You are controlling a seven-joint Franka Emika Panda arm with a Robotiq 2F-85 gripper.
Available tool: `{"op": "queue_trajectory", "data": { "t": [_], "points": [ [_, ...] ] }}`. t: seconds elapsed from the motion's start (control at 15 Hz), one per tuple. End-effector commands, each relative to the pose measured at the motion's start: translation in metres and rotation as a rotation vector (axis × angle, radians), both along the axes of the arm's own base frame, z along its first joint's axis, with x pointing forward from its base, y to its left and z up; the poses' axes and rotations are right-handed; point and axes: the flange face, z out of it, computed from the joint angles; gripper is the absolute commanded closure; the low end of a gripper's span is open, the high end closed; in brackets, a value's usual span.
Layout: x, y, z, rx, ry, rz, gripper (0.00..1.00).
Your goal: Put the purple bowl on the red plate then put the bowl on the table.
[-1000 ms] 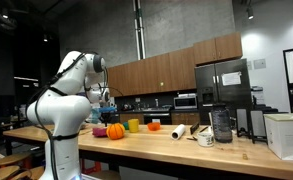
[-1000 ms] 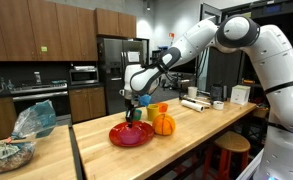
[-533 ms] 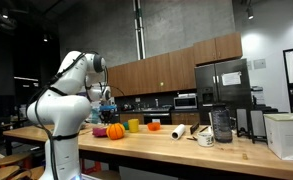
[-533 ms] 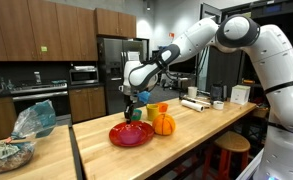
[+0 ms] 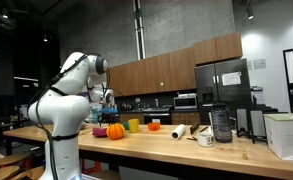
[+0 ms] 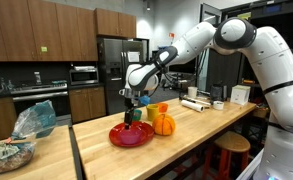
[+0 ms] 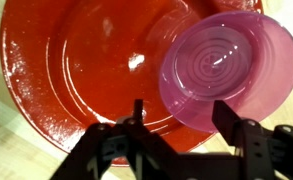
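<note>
In the wrist view the end effector (image 7: 181, 130) hangs over the dishes with its two dark fingers (image 7: 136, 125) spread apart and nothing between them. The purple bowl (image 7: 226, 70) sits on the red plate (image 7: 66, 70), not at its centre but out to one side, where part of its rim appears to overhang the plate's edge above the light-brown bench (image 7: 4, 160). From the fingertips the bowl lies ahead and off toward one finger — only its nearer wall falls within the gap. Being round, it has no long axis to line up with, so a pinch anywhere across the rim would serve. The bowl is thin, glossy and translucent, with concentric rings in its floor, and looks empty; the plate is broad, shallow and shiny. In an exterior view the end effector (image 6: 136, 101) hovers just above the plate (image 6: 126, 137), beside a ribbed orange pumpkin-like thing (image 6: 163, 124). The first placement looks done — lifting the bowl to the bench likely needs a small sideways shift first.
</note>
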Motion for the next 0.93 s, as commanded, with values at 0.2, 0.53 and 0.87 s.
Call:
{"op": "queue_trajectory", "data": {
  "t": [0.2, 0.53, 0.87],
  "points": [
    [0.004, -0.014, -0.028, 0.035, 0.062, 0.032, 0.0],
    [0.002, -0.014, -0.038, 0.041, 0.078, 0.054, 0.44],
    [0.001, -0.011, -0.029, 0.049, 0.064, 0.064, 0.84]
  ]
}}
